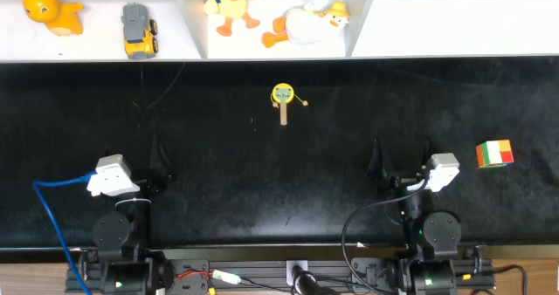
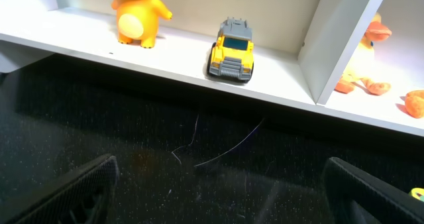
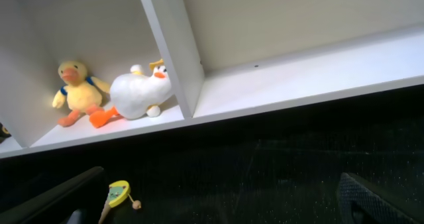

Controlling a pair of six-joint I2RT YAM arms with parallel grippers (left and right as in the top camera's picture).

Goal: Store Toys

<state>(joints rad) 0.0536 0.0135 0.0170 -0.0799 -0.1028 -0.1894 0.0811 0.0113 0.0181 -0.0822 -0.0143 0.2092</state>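
A small yellow rattle drum on a wooden stick (image 1: pixel 284 99) lies on the black mat just in front of the shelf; it is also the rattle (image 3: pixel 119 192) in the right wrist view. A cube with red, white and green faces (image 1: pixel 494 154) sits at the mat's right edge. My left gripper (image 1: pixel 131 160) (image 2: pixel 218 197) stands open over the near left of the mat, holding nothing. My right gripper (image 1: pixel 400 160) (image 3: pixel 218 204) is open and empty too, near right, with the cube off to its right.
The white shelf (image 1: pixel 279 51) runs along the far edge. Its left bay holds an orange toy figure and a yellow truck (image 1: pixel 138 30). The middle bay holds a yellow duck plush (image 1: pixel 231 5) and a white goose plush (image 1: pixel 306 23). The right bay (image 1: pixel 463 16) is bare.
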